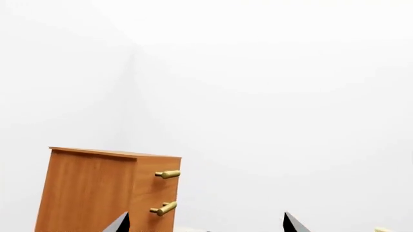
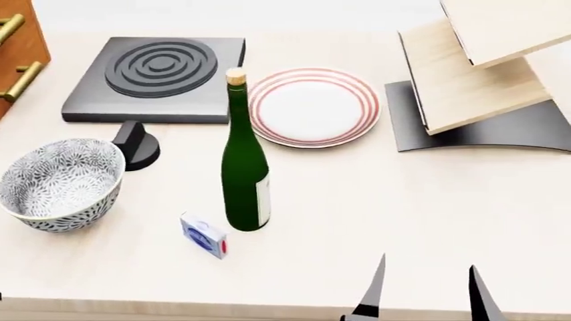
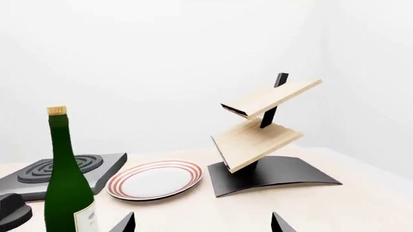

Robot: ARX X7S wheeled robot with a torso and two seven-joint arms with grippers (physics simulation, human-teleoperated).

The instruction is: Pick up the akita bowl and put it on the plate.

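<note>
So far nobody has touched the akita bowl [image 2: 61,182]. It sits upright on the table [image 2: 402,214], far off to the side of the right gripper [image 2: 426,284], whose two fingers are spread apart with nothing between them. The plate [image 2: 313,105] lies flat and bare, well beyond those fingers, with a tall green bottle [image 2: 245,167] standing between bowl and plate and a small blue box [image 2: 204,235] near the bottle's foot. A black knob [image 2: 136,144] sits just beside the bowl, and past it is a dark stove burner [image 2: 159,78]. I think this is the very start: reaching for the bowl comes first, and whichever arm goes must steer around the bottle. The left gripper [image 1: 206,223] has its fingers spread too, but its camera only sees a wooden cabinet [image 1: 103,191] and white wall, so I can't tell how close it is to the bowl. A wooden shelf stand [image 2: 473,87] is cut off at the edge.
</note>
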